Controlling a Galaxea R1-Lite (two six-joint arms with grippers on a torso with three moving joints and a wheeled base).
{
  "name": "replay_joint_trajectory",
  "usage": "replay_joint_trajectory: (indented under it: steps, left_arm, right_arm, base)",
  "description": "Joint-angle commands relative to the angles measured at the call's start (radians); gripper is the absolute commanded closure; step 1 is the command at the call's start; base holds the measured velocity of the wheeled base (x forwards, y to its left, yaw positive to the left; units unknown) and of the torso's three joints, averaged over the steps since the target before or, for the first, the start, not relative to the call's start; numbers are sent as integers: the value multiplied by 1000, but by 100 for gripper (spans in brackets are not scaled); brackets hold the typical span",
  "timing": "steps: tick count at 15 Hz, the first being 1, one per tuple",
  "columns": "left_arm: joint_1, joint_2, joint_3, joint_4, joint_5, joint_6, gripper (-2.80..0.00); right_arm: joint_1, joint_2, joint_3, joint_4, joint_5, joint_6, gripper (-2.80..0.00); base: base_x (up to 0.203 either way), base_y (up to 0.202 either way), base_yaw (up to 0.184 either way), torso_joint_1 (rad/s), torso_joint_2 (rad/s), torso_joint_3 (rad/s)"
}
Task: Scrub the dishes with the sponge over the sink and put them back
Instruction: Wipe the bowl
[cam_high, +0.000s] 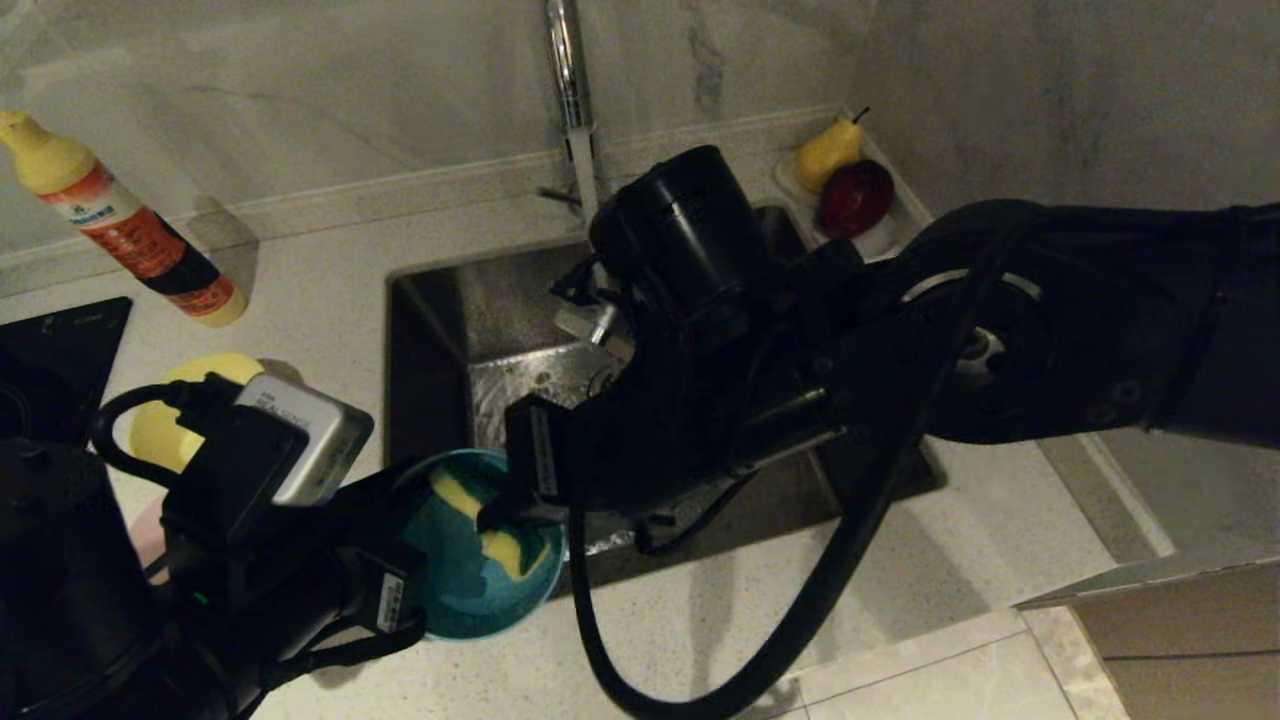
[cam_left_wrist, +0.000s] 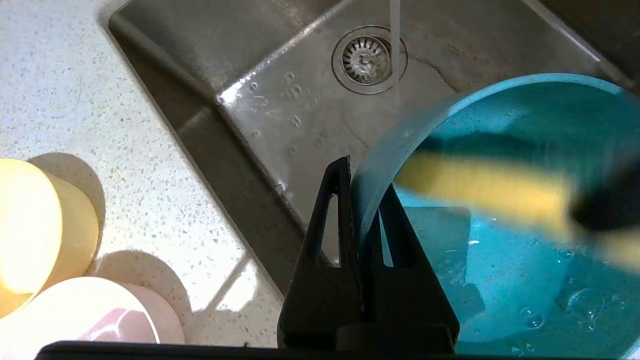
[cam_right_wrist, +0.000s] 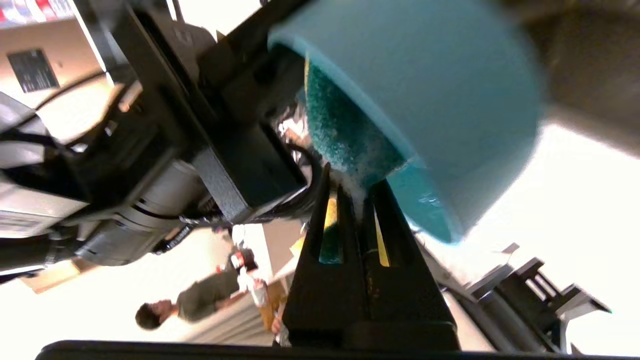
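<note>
The steel sink (cam_high: 480, 330) sits sunk in the pale speckled counter (cam_high: 330, 260), its round drain strainer (cam_left_wrist: 367, 59) wet under a thin stream falling from the chrome tap (cam_high: 572, 90) at the sink's back edge.

Over the sink's near edge the light blue bowl (cam_high: 480, 580) is held tilted, its open side facing up and toward the basin. The left gripper (cam_left_wrist: 361, 200) has its fingers pressed together on the bowl's rim, one inside the wall and one outside. The right gripper (cam_right_wrist: 350, 200) reaches across the sink from the right side and down into the bowl, pinching the sponge (cam_high: 505, 545) between closed fingers; the sponge's yellow foam lies against the bowl's inner wall, and the green scouring face shows in the right wrist view beside a little foam.

On the counter to the left of the sink stand the yellow bowl (cam_left_wrist: 35, 225) and, touching it, the pink bowl (cam_left_wrist: 100, 315). Farther left of the sink stands a bottle (cam_high: 130, 225) with a yellow cap. At the sink's back right corner a white dish (cam_high: 880, 235) holds a pear (cam_high: 828, 152) and a dark red fruit (cam_high: 856, 196).
</note>
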Motion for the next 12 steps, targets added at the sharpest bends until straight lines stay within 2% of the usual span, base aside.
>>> replay_joint_trajectory:
  steps: [1,4,12]
  left_arm:
    - [0,3,0,-3,3,3,0]
    - [0,-6,-9,-5,3,2,0]
    - [3,-9,-9,-56,8,6,0]
  right_arm:
    - [-22,-26,1,12,4,3,0]
    - [-43,-29,3,57,4,3,0]
    - [-24,-19,9,84,4,5,0]
  base:
    - [0,0,0,0,0,0]
    - [0,0,0,0,0,0]
    - [0,0,0,0,0,0]
